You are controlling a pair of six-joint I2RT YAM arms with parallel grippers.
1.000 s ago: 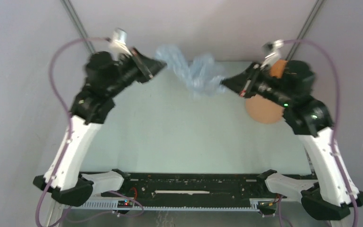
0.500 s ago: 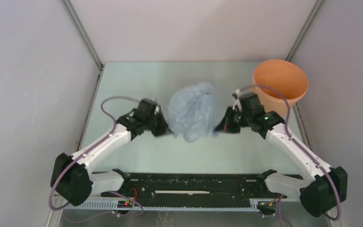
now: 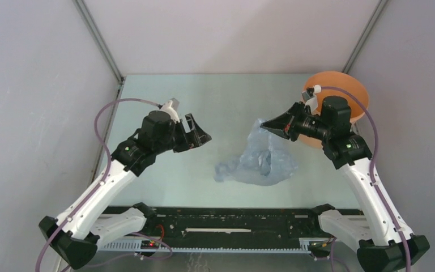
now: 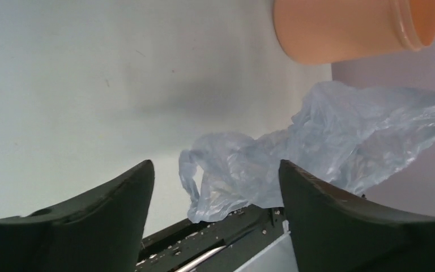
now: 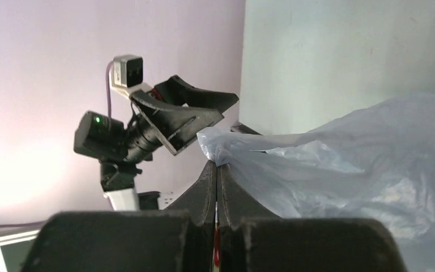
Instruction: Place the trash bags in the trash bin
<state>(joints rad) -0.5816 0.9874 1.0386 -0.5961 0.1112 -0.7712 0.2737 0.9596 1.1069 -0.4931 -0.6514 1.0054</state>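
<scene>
Left tool has let go and gapes open, so the right tool, clenched on the trash bag sagging beside the trash bin, should hoist it above the rim.

The bag is thin translucent plastic film, wrinkled and glossy (light catches along its creases). The bin is smooth, fairly matt plastic. The table looks smooth with a faint sheen. The left gripper is matt black plastic.
</scene>
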